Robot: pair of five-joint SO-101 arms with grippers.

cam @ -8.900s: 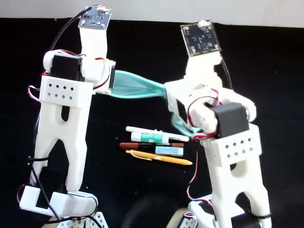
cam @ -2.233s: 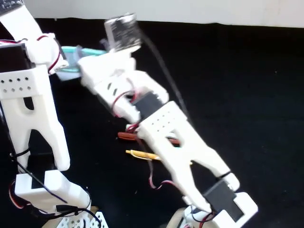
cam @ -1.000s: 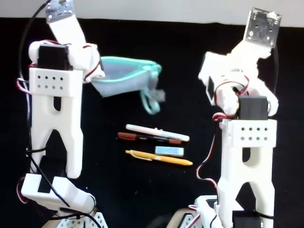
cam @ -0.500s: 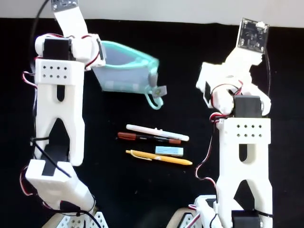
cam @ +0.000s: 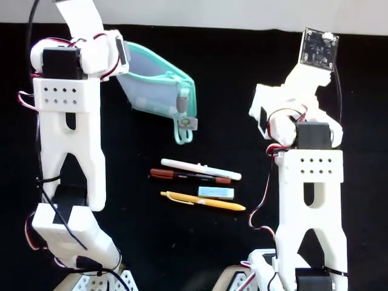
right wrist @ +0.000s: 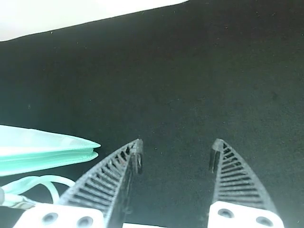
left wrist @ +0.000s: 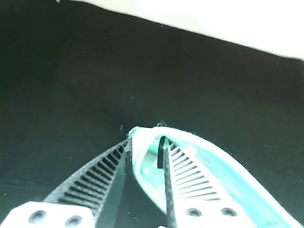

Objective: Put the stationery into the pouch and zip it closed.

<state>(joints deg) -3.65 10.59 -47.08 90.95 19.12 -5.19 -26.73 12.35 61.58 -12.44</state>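
The left arm [cam: 66, 121] has its jaws clamped on one end of the teal pouch [cam: 159, 88]. The pouch hangs clear of the black desk [cam: 236, 73], beyond the white pen [cam: 200, 168] and toward the left arm's side. Its loop strap [cam: 182, 132] dangles toward that pen. Close on the near side of the white pen lie a brown pen [cam: 191, 176], then a pale eraser [cam: 215, 193] and a yellow pen [cam: 203, 201]. The right arm [cam: 309, 176] stands right of the white pen, jaws apart and empty.
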